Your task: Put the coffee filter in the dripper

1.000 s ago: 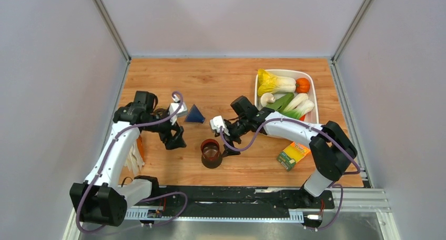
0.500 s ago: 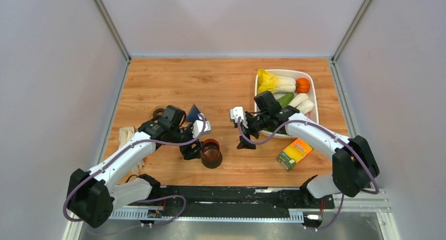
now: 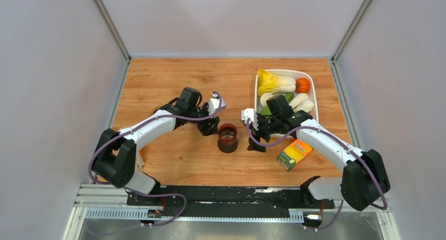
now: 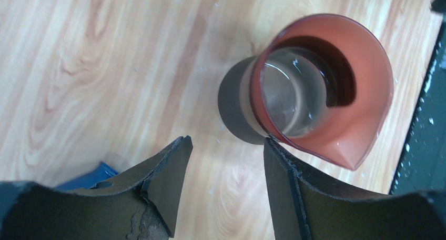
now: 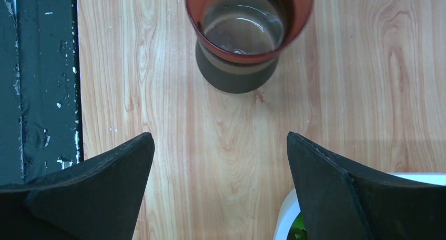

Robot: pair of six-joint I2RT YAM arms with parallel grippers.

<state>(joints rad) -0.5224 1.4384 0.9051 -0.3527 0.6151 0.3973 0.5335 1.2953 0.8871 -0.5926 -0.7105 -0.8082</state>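
The dripper [image 3: 227, 138] stands upright on the table [image 3: 184, 82], tan funnel up, dark base down, right between the 2 arms. The left gripper [image 3: 209, 126] sits just left of it and a touch farther back, fingers apart. From the left wrist that gripper [image 4: 226, 145] shows bare wood in the gap, with 1 fingertip just beside the dripper [image 4: 321, 87] rim; touching or not, I cannot tell. A blue corner [image 4: 89, 178] peeks past the other finger.

The right gripper [image 3: 256, 141] hangs just right of the dripper, spread wide. Its own view has the gripper [image 5: 219, 140] framing plain wood, the dripper [image 5: 244, 27] ahead of it. Right of the dripper sit the tub [image 3: 310, 82] and a carton [image 3: 293, 154]. The filter I cannot make out.
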